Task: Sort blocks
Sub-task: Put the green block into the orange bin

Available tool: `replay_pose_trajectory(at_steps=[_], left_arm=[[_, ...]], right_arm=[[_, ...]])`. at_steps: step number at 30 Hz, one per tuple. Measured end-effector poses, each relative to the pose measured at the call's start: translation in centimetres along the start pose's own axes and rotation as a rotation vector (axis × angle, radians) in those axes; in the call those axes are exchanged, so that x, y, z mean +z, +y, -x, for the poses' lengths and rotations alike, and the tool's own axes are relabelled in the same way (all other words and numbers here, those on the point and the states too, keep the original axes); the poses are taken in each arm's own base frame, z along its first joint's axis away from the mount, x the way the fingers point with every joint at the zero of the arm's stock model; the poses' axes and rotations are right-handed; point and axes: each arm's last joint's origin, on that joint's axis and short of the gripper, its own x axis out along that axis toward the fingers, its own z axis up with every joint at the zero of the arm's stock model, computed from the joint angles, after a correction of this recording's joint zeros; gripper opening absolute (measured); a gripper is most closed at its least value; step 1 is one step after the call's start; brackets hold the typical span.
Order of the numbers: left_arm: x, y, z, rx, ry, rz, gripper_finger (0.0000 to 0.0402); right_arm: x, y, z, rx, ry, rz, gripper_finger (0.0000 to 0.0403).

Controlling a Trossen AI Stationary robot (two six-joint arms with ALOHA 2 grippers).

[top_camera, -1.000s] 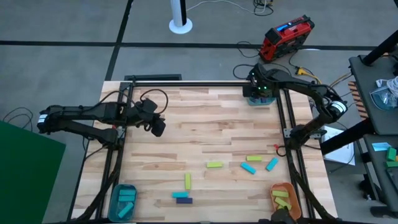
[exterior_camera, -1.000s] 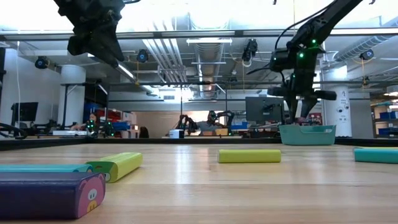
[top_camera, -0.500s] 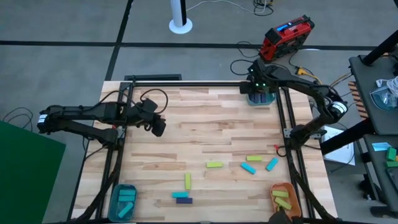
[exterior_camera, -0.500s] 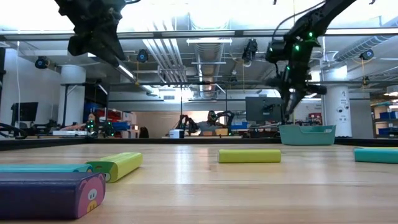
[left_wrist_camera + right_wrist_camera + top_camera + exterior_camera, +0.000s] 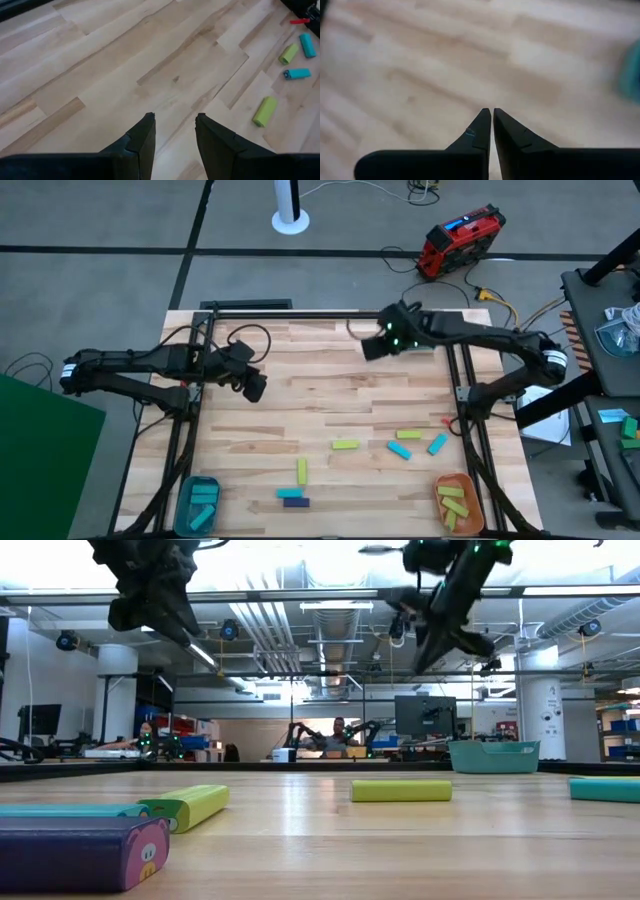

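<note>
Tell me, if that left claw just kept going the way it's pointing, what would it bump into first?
Probably just bare wood. The left gripper, open, points down at the table; nothing lies directly ahead. The nearest yellow-green block sits off to one side.

Left tool [image 5: 174, 125] parted, aloft at left; right tool [image 5: 492, 120] closed, empty, raised far side.
</note>
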Motion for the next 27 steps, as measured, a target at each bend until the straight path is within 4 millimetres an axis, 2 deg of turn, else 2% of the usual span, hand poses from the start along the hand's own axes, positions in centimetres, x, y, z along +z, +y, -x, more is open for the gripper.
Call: replay_pose_trajectory(at_steps=[8,12,16,21,27], left_arm=[[-0.3,-0.3,0.0,-0.09,0.085,0.02,0.0118],[-0.6,-0.6,0.1,-0.146,0.154,0.141,0.0118],[-1.2,-1.4,0.3,-0.163,0.187,0.282,0.0118],[-2.5,-4.3,-0.2,-0.229,0.225,0.434,0.0118],[-5.5,-8.9,-2.3,-0.275,0.308,0.579,0.0118]], right_arm=[[-5.2,4.2,0.8,0.094,0.088,0.146,0.0012],[-6.6,4.7,1.0,0.086,0.13,0.181,0.0012],[-7.0,4.2,1.1,0.027,0.148,0.236,0.0012],[-6.7,3.3,1.4,-0.026,0.14,0.312,0.0012],[-6.6,3.1,2.2,-0.008,0.128,0.37,0.0012]])
